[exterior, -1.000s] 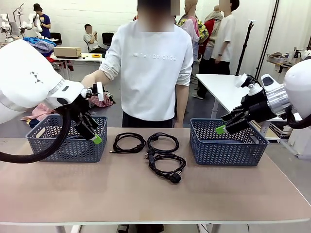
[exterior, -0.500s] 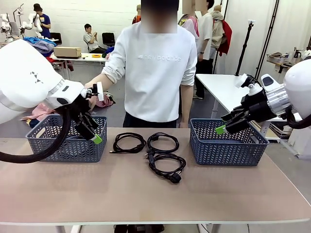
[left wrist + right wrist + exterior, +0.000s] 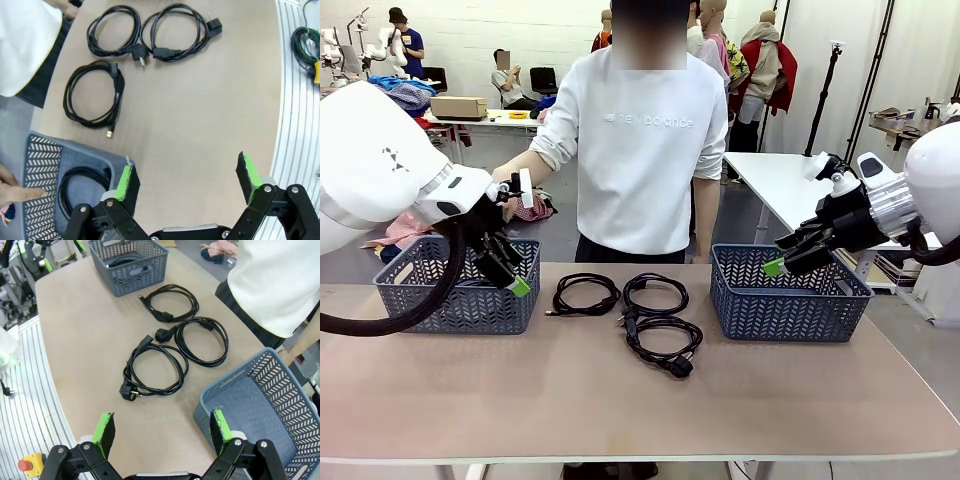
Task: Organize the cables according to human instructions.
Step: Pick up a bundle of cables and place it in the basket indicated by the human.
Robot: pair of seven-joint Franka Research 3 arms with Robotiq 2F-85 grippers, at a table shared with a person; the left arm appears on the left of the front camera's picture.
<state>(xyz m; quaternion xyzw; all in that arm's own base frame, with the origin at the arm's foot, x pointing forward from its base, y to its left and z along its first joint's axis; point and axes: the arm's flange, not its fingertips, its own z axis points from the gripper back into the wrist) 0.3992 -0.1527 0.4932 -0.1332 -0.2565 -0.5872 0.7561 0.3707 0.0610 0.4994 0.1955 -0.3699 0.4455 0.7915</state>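
Tabletop point(image 3: 620, 400): tan, with a person point(image 3: 645, 200) standing at its far edge.
Sweatshirt point(image 3: 620, 190): white; the pale chest lettering appears to read "new balance".
Left basket point(image 3: 450, 305), right basket point(image 3: 785, 308): blue-grey, lattice-walled.
Cables point(image 3: 655, 293): three black coils are laid on the tabletop between the baskets; a fourth point(image 3: 80, 187) is seen inside the left basket.
Left gripper point(image 3: 187, 172): held above the left basket's corner, fingers apart, nothing held.
Right gripper point(image 3: 162, 427): held above the right basket's rim, fingers apart, nothing held.
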